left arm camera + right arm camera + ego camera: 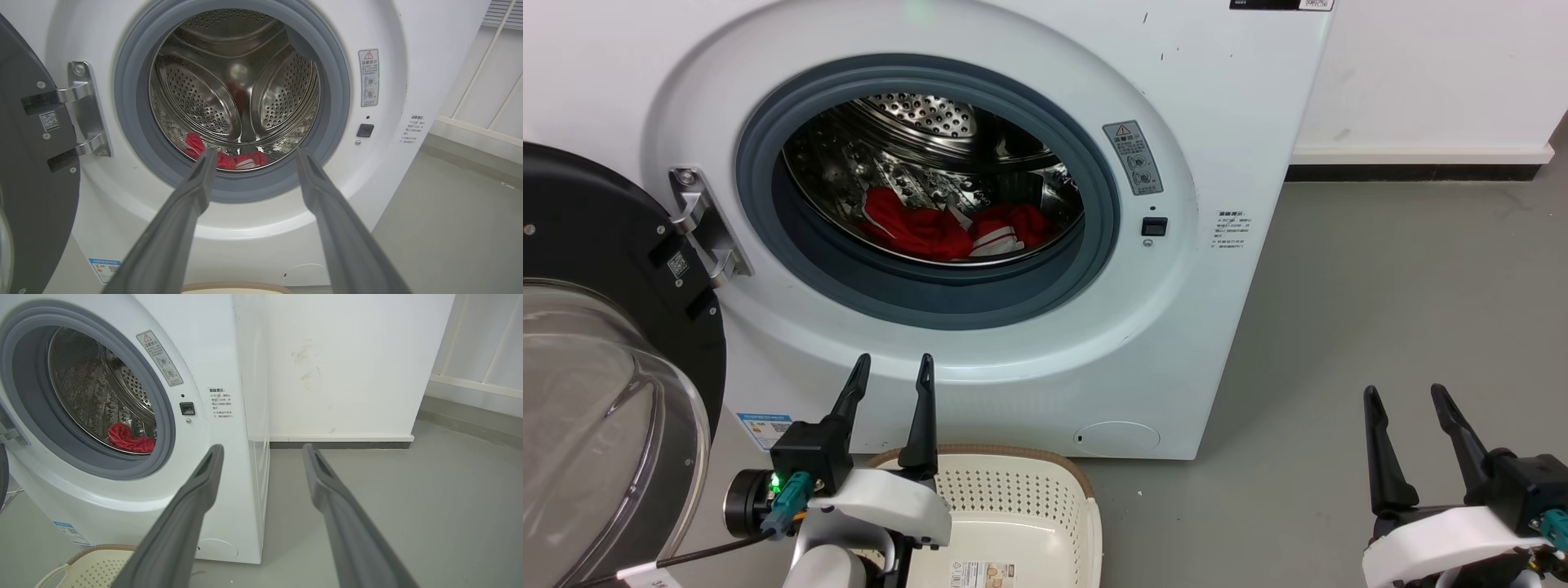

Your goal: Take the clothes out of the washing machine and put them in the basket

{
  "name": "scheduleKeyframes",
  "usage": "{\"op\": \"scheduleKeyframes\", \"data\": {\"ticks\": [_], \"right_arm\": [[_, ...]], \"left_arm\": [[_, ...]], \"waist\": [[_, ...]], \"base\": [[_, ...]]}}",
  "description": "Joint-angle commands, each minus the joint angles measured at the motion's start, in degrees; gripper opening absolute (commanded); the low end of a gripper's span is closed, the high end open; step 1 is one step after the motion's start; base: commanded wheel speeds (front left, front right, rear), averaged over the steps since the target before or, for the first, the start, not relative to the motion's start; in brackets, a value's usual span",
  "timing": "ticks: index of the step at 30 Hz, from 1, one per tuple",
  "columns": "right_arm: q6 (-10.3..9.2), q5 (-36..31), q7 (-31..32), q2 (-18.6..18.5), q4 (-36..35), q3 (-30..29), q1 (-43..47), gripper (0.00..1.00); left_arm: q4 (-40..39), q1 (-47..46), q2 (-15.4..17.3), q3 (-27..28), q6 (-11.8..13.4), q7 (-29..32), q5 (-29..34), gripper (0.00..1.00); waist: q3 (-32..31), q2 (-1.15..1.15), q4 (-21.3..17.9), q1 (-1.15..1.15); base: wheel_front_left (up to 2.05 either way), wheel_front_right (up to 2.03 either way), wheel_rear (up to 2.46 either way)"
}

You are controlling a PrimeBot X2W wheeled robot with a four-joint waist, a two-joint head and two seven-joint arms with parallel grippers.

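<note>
Head view is showing the clothes (923, 229) lying low in the open drum of the washing machine (1217, 327). The left gripper (894, 359) over the basket (1013, 486) and the right gripper (1405, 390) over bare floor (1339, 310) are holding fingers spread.

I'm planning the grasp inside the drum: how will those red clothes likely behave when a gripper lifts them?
The clothes lie crumpled in folds at the bottom of the drum, so they will probably flop and dangle from a pinch. They sit bunched together, so one grab may drag a neighbour along. The heap looks small, likely light, unless wet.
</note>
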Motion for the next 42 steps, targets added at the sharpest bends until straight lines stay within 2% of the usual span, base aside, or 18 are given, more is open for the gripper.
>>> {"op": "scheduleKeyframes", "data": {"ticks": [1,15,35,42], "right_arm": [[-0.02,-1.56,-0.34,-0.10,-0.54,0.19,0.69,1.00],[-0.02,-6.22,-1.22,-0.09,-1.00,0.35,1.25,1.00],[-0.03,-5.06,-1.20,-0.09,-0.66,0.59,0.90,1.00],[-0.03,-4.97,-0.97,-0.09,-2.26,1.32,-0.81,1.00]], "left_arm": [[0.21,-0.84,0.15,-0.08,0.42,-0.60,1.46,1.00],[1.57,-1.17,0.15,-0.09,1.57,-1.99,6.45,1.00],[2.20,-1.07,0.15,0.48,2.33,-1.89,5.61,1.00],[3.01,-3.77,0.54,1.52,2.89,-1.89,6.24,1.00]], "waist": [[0.00,0.00,-0.02,0.00],[-0.05,0.00,-0.24,0.00],[0.20,0.00,-0.57,0.00],[2.91,0.00,-2.00,0.00]], "base": [[0.00,0.00,0.00],[0.00,0.00,0.00],[0.00,0.00,0.00],[0.00,0.00,0.00]]}}
